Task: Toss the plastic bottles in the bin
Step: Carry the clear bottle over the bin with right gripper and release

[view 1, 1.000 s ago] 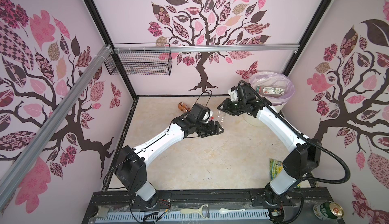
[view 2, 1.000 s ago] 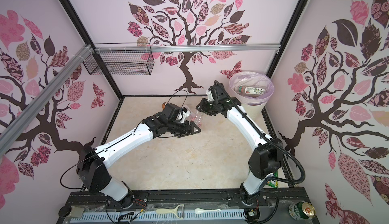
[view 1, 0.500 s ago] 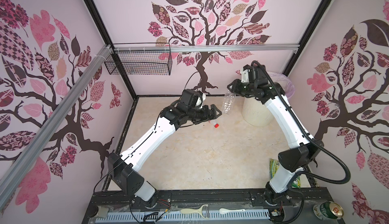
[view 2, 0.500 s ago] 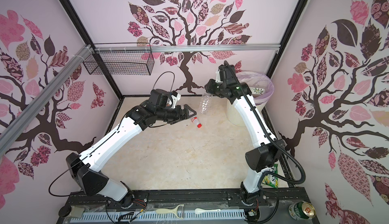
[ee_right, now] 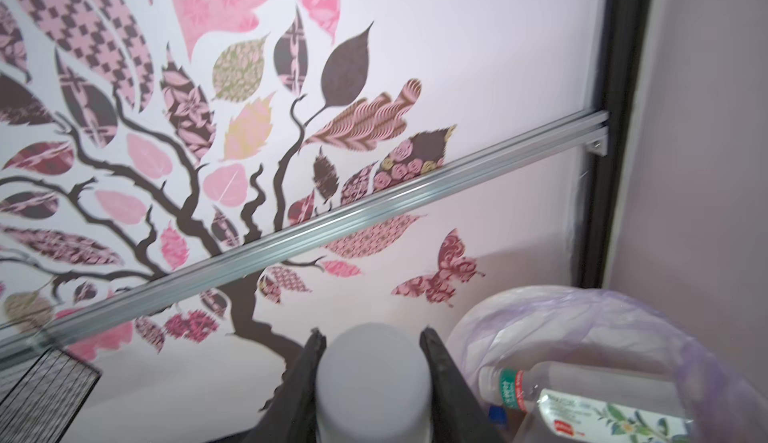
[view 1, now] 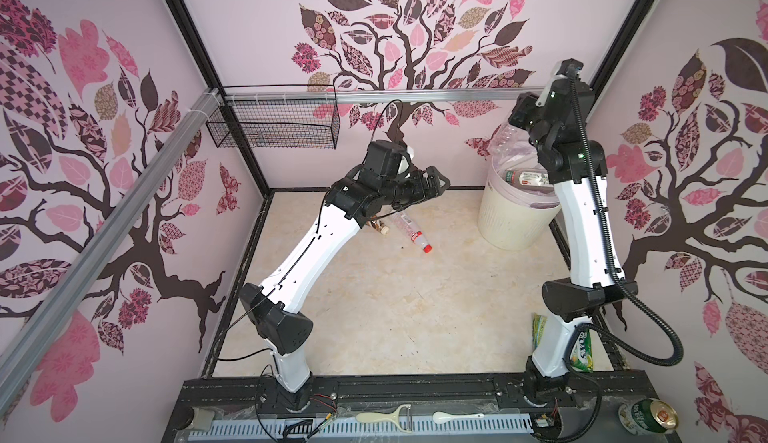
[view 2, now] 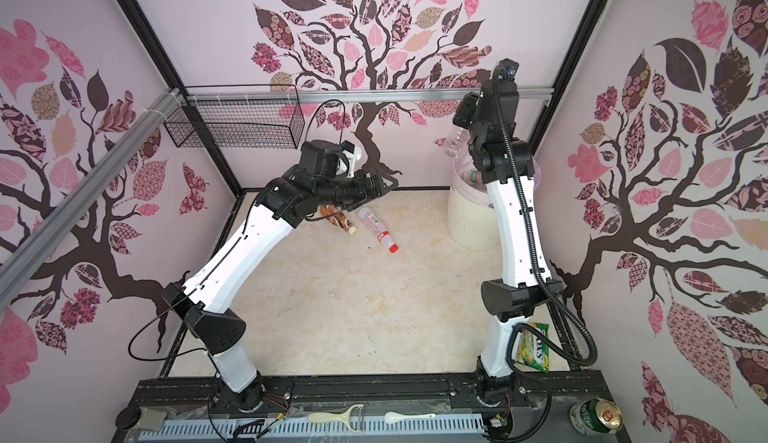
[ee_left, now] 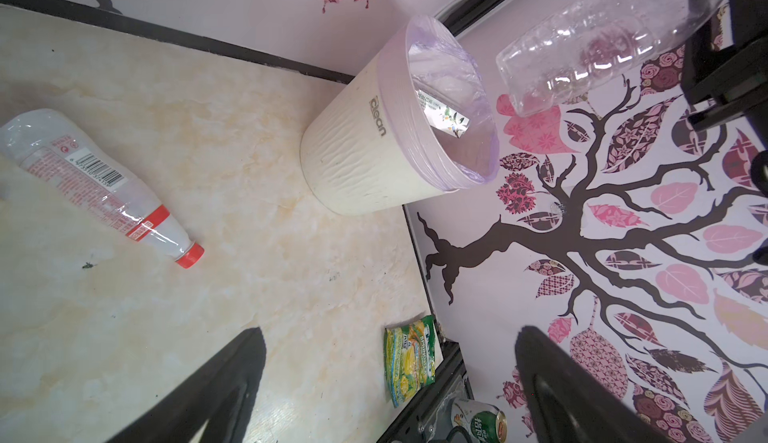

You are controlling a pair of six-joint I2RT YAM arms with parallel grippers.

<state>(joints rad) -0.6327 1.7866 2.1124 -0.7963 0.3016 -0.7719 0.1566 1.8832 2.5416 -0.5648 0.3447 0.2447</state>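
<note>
Wire basket (view 1: 274,129) hangs on the back wall, well apart from the left fingers (view 1: 436,179) and behind their wrist.

Left fingers stand wide apart, raised off the counter (view 1: 374,295), and hold nothing. The left wrist view shows only bare counter between the two tips.

Two of the plastic bottles lie on the counter below these fingers. A brown-wrapped bottle (view 1: 378,225) sits under the wrist, partly hidden by the arm. A red-capped bottle (view 1: 409,229), clear with a red label, lies on its side just beside it. Whether the two touch cannot be judged.

Ahead of the left fingertips the bin (view 1: 511,220) stands upright in the back corner, with its lilac liner folded over the rim. A labelled bottle (view 1: 525,177) lies inside it.

Right fingers (view 1: 519,123) are clamped on a clear bottle (view 1: 505,137) that has no label. In the right wrist view both fingers press against its sides. The bottle juts out from the fingers toward the left arm and is held higher than the bin rim. The bin opening sits lower than these fingers and a little to one side. Whether the bottle overhangs the opening cannot be settled.

A snack bag (view 1: 579,349) lies on the counter by the right arm's base, well apart from both sets of fingers. A green can (view 1: 648,418) rests beyond the counter's front edge.
</note>
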